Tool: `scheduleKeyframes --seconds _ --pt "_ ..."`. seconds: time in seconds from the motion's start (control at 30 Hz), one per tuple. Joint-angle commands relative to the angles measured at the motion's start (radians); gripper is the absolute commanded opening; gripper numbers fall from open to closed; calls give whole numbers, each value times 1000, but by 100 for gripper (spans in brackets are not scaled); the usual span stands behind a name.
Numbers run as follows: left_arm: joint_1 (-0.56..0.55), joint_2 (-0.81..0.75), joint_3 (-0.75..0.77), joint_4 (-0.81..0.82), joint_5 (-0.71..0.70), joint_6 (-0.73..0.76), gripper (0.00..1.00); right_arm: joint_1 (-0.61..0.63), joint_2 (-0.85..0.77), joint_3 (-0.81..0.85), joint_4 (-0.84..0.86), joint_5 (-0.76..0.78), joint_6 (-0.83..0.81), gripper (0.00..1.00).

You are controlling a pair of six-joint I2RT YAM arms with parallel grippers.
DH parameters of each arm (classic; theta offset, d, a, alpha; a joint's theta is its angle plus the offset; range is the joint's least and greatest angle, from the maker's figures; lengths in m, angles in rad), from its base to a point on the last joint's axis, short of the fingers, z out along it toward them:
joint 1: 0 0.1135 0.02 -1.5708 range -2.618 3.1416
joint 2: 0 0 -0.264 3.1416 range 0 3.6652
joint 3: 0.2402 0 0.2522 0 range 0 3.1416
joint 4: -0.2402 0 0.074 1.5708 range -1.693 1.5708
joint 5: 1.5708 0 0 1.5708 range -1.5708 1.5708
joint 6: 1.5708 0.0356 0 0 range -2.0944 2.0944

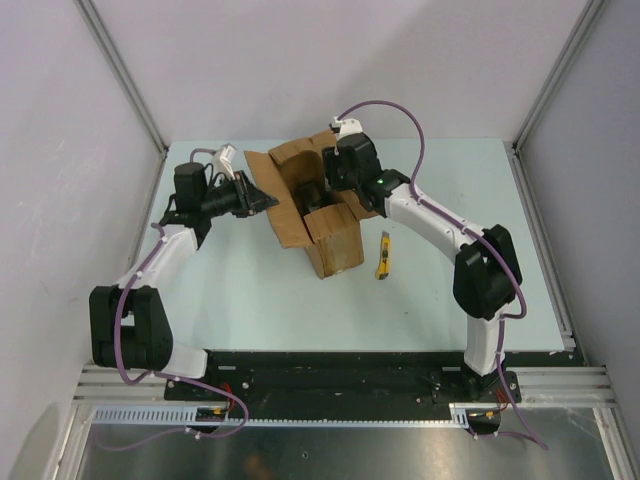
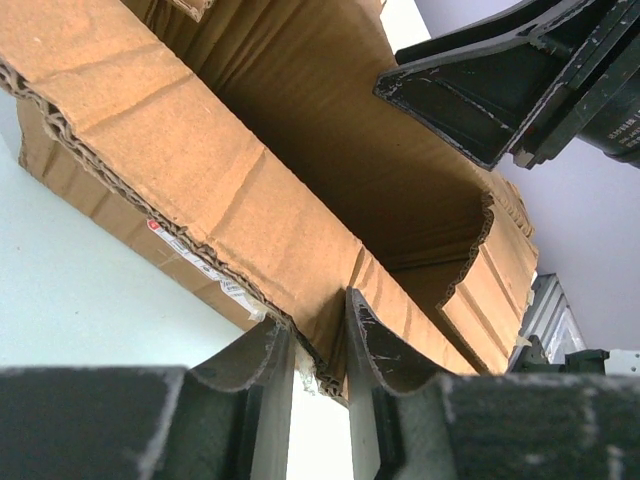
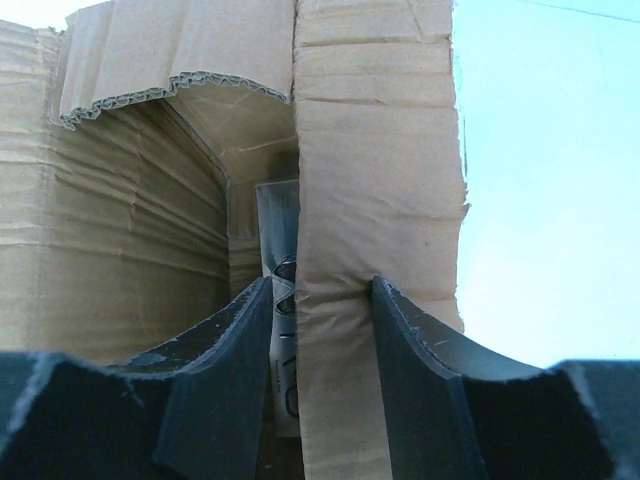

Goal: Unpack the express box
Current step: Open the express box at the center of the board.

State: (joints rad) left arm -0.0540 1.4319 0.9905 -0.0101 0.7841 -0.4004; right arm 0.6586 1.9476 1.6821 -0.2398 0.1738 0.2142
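Observation:
The express box (image 1: pixel 335 245) stands open mid-table, its brown flaps spread. My left gripper (image 1: pixel 262 200) is at its left side, shut on the ragged edge of a flap (image 2: pixel 200 170); both fingers press the corrugated edge in the left wrist view (image 2: pixel 320 350). My right gripper (image 1: pixel 335 190) reaches to the box from the right side and shows as a black shape (image 2: pixel 480 90) above the opening. Its jaws (image 3: pixel 322 290) are closing on a cardboard flap (image 3: pixel 370 200). A slim grey-white package (image 3: pixel 278 230) stands just inside, beside the left finger; I cannot tell whether it will be pinched too.
A yellow utility knife (image 1: pixel 383 256) lies on the table just right of the box. A white label (image 2: pixel 190 262) runs along the box's outer side. Grey walls close in the table on three sides.

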Motion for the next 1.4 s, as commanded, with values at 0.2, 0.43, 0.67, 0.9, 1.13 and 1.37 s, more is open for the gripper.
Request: scheduleKeyframes --seconds 0.2,0.43,0.67,0.9,1.13,1.37 --pt "-37 52 -39 -206 -20 74 0 53 195 -101 -288 -100 88 21" --pt "-37 -2 -29 -206 -55 64 29 59 142 -85 -283 -43 106 2" --pt "-37 -115 -15 -206 -317 58 56 70 97 -75 -291 33 97 0" --pt "-40 -172 45 -209 -488 48 68 110 77 -53 -320 101 116 0" --pt "-84 -209 184 -212 -500 35 70 115 96 -44 -331 118 142 0" --pt "-145 -252 252 -217 -536 43 67 113 99 -44 -329 121 148 0"
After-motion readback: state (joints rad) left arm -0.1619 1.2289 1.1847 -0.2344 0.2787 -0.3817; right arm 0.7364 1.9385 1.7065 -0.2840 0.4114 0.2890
